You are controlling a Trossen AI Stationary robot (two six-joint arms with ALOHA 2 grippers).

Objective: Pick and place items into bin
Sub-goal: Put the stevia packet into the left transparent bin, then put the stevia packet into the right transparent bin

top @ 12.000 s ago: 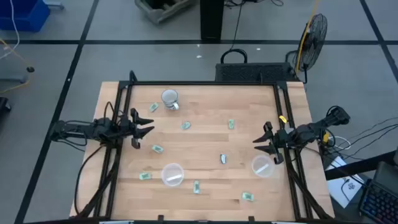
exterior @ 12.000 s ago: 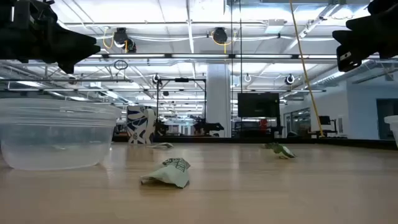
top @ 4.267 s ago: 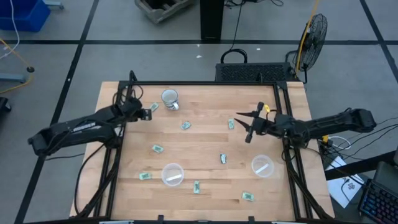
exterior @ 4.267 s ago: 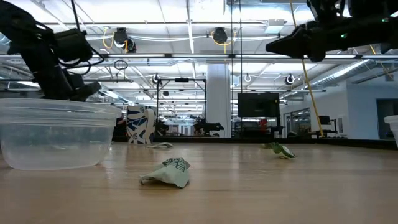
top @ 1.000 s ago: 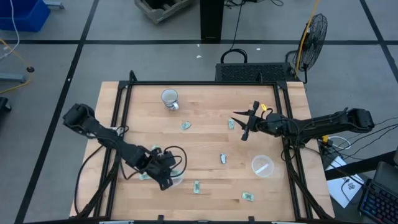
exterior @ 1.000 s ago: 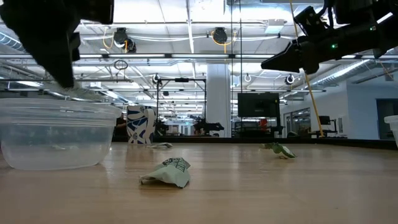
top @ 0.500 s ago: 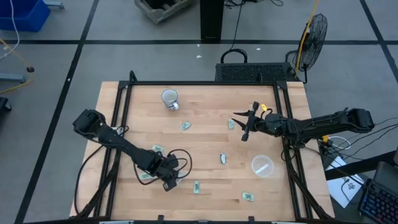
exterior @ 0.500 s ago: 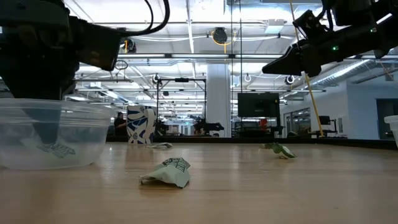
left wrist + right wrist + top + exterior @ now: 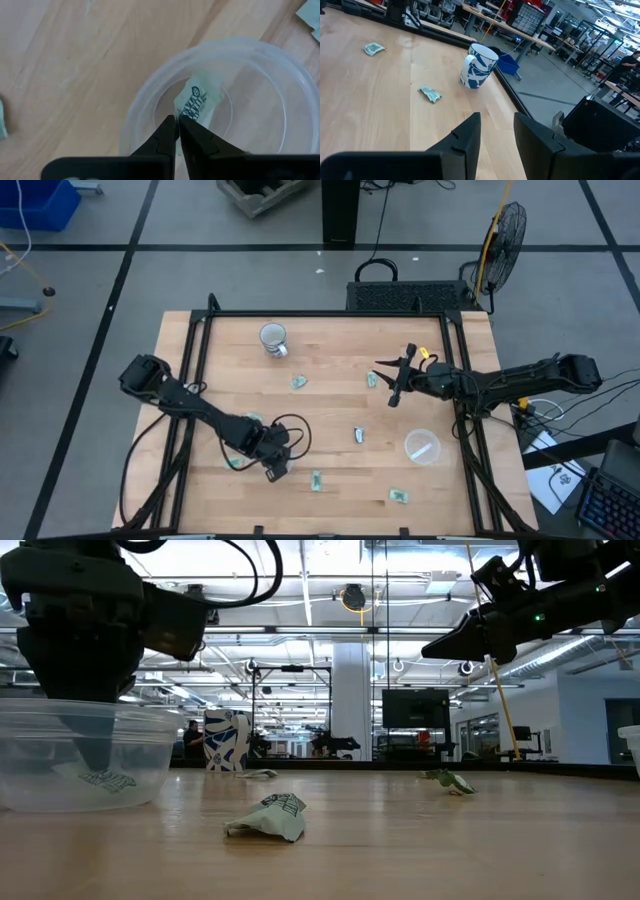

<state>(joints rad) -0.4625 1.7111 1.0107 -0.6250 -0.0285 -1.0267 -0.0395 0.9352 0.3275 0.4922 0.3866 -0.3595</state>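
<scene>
Jaws of the left gripper [image 9: 178, 131] stand pressed together, tips down inside the clear cup [image 9: 260, 65] at the table's front left, with a wrapped piece between them. The wrapped piece [image 9: 198, 102] is held at the fingertips, inside the cup. Its printed face is up, and its long axis runs obliquely away from the fingers. In the high view this arm's wrist hides most of the cup.

Toward the middle of the wooden table [image 9: 330, 390], remaining items lie scattered: one beside the left arm [image 9: 251, 419], one near the white-and-blue mug [image 9: 298, 382], one at centre [image 9: 358, 436], one at the front edge [image 9: 316, 480].

At right, the right gripper [image 9: 393, 381] hovers above the table with its fingers parted and empty. A pale-green piece [image 9: 371, 379] lies just beside its tips, toward the table's middle. That piece is nearer this arm than the left; its long axis runs roughly front to back. A second clear cup [image 9: 421, 447] sits near the right arm, closer to the front edge, and would probably be the nearer bin.
</scene>
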